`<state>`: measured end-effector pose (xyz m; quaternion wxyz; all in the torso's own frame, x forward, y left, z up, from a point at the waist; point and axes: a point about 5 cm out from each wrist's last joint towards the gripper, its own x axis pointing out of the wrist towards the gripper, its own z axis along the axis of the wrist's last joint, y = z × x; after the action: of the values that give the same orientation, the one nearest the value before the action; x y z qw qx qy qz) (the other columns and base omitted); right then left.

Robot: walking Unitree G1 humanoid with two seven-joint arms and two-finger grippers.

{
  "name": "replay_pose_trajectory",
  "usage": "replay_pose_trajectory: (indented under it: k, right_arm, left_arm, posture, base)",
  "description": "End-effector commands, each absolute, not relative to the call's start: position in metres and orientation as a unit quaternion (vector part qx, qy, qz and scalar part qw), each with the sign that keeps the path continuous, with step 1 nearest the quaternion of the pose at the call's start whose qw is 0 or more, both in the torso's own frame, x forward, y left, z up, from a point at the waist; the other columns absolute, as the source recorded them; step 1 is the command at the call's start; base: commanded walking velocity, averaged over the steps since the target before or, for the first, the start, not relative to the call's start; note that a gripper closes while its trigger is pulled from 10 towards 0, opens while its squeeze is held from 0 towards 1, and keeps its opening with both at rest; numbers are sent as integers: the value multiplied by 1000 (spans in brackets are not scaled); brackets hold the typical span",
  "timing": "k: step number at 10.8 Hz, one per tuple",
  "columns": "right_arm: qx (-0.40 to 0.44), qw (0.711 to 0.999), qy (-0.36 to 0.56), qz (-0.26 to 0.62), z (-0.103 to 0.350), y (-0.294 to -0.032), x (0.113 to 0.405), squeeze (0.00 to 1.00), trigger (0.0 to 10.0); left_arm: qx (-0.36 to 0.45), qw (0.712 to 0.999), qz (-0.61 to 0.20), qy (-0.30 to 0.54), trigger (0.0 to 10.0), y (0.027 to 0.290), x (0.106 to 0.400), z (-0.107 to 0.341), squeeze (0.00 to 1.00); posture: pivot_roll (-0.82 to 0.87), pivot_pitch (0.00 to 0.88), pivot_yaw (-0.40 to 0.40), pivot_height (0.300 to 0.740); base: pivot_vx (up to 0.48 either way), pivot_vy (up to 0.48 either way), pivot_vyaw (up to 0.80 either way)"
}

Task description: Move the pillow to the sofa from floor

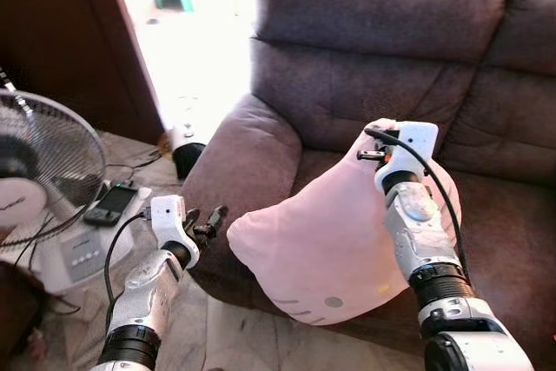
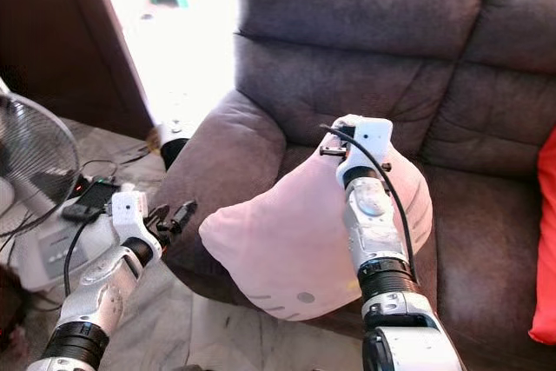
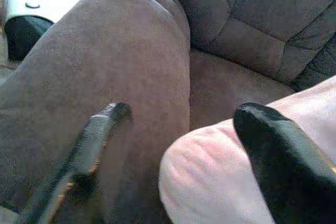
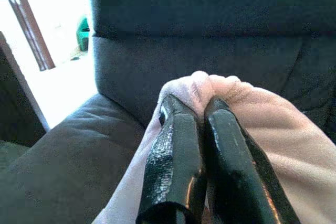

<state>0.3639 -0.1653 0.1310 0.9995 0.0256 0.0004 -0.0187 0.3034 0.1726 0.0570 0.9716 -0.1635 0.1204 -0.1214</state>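
- Left eye view: pink pillow [image 1: 326, 245] over the front edge of the brown sofa [image 1: 382, 58] seat, beside the armrest [image 1: 239, 158]. Right gripper [image 1: 375, 141] at the pillow's upper corner. Left gripper [image 1: 207, 219] just beside the pillow's left end, fingers spread. Standing fan [image 1: 39, 167] and a phone [image 1: 111, 203] on the left.
- Right eye view: same layout; red cushion [image 2: 546, 249] at the sofa's far right.
- Left wrist view: two black fingers [image 3: 273, 156] apart, pillow edge between them, armrest behind.
- Right wrist view: fingers [image 4: 173, 166] pressed together, pinching a fold of pillow fabric; sofa backrest beyond.
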Motion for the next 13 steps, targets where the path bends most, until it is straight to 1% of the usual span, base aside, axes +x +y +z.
replay_pose_trajectory:
  k: [1,2,4,7,11,12,13]
  right_arm:
    - [19,999,-48,-13,154,-163,369,0,10000]
    - [20,999,-48,-13,154,-163,369,0,10000]
    - [20,999,-48,-12,154,-163,368,0,10000]
    - [20,999,-46,-11,153,-163,368,0,10000]
    - [18,999,-47,-11,154,-165,367,0,10000]
    - [18,999,-49,-12,155,-165,367,0,10000]
    - [17,999,-50,-12,156,-166,367,0,10000]
  left_arm:
    - [-172,969,-131,121,10000,171,304,59,1000]
    - [-185,963,-145,133,10000,166,304,56,0]
    - [-189,957,-154,156,10000,160,303,48,0]
    - [-207,947,-123,211,10000,161,302,26,0]
    - [-247,934,-135,222,10000,146,310,24,0]
    - [-245,934,-130,227,10000,145,311,22,0]
    - [-259,930,-123,230,10000,142,314,22,0]
  posture:
    - [102,40,-7,740]
    - [100,35,-5,740]
    - [98,34,-4,740]
    - [91,49,0,740]
    - [83,57,-3,740]
    - [80,59,-4,740]
    - [71,61,-5,740]
  base:
    - [0,0,0]
    - [0,0,0]
    - [0,0,0]
    - [0,0,0]
    - [0,0,0]
    - [0,0,0]
    - [0,0,0]
